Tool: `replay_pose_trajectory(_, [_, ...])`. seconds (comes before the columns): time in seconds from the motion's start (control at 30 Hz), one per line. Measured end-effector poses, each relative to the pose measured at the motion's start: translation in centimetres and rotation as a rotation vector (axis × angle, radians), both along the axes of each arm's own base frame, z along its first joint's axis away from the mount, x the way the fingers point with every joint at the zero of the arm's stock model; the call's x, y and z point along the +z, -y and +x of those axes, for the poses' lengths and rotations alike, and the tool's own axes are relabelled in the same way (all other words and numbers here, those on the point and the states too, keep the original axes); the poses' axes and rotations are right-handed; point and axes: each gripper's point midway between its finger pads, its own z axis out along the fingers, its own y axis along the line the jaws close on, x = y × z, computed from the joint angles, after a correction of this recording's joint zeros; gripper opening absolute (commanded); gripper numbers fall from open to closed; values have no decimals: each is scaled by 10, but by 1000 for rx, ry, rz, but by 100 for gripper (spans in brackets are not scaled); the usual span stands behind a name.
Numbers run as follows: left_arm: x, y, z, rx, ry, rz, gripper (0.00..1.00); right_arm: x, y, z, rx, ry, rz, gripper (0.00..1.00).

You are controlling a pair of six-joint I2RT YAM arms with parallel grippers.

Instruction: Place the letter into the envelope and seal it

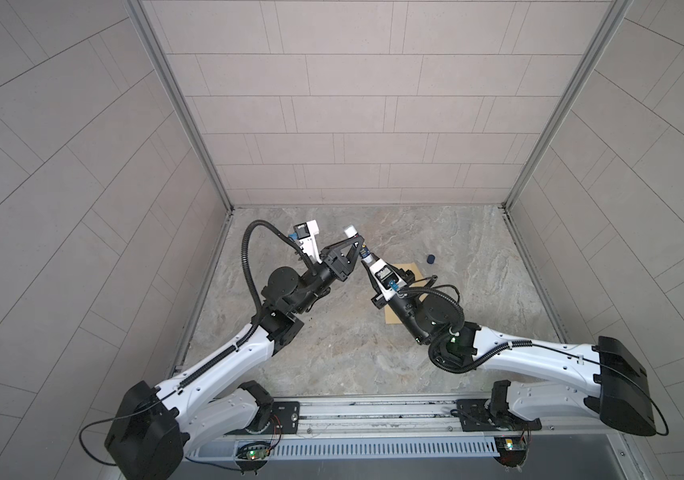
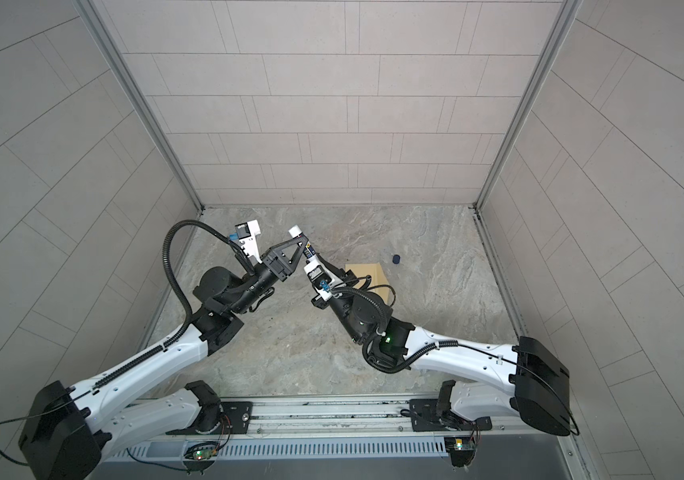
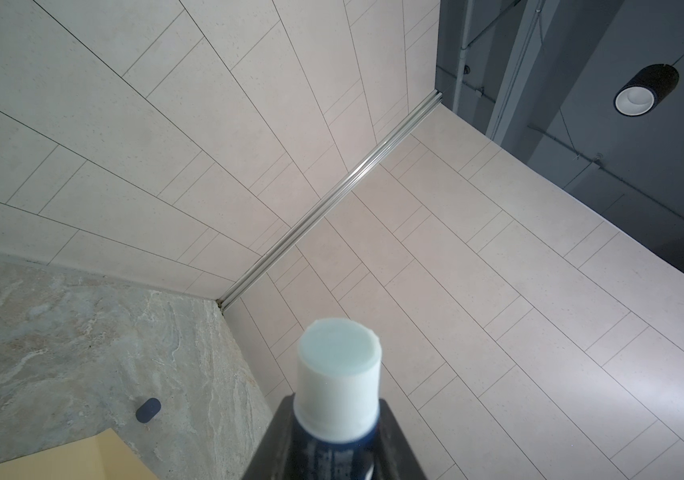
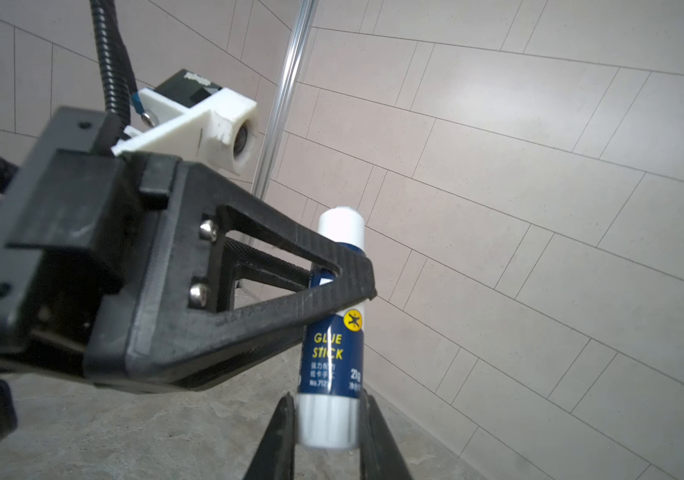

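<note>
A blue glue stick (image 4: 334, 357) is held in the air between both arms, its dark blue cap off. My left gripper (image 3: 336, 436) is shut on the stick's blue body, just below the bare white top (image 1: 349, 230). My right gripper (image 4: 327, 419) is shut on the white base knob, one finger on each side. In both top views the grippers (image 1: 359, 246) (image 2: 311, 261) meet above the table's middle. The yellow-tan envelope (image 1: 408, 268) (image 2: 367, 272) (image 3: 82, 461) lies flat on the table, partly under the right arm. The letter is hidden.
The dark blue cap (image 1: 430, 259) (image 2: 396, 259) (image 3: 148, 409) lies on the marble table (image 1: 332, 353), just beyond the envelope. Tiled walls close in the back and both sides. The arms' base rail (image 1: 373, 411) runs along the front edge.
</note>
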Motion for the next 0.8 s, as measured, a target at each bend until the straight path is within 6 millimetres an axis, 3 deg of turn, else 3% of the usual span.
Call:
replay_pose_trajectory(0.07, [1,-1,1,5,3,-4,0,1,0,0,6,-8,15,0])
replay_pose_trajectory(0.23, [1,-2,2,10,5,-4,0,1,1,3,59,-56,79,0])
replay_pose_trajectory(0.43, [8,-3,2,12,36,-25,0,10,7,8,277,-198,265,0])
replay_pose_trajectory(0.57, [5,1,0,-11,47,-17,0,31,26,21,363,-284,447,0])
replay_pose_trajectory(0.67, [8,6,-8,-52,66,-19,0,40,31,26,405,-337,511,8])
replay_pose_trajectory(0.8, [11,7,-10,-61,78,-25,0,37,23,17,451,-374,478,33])
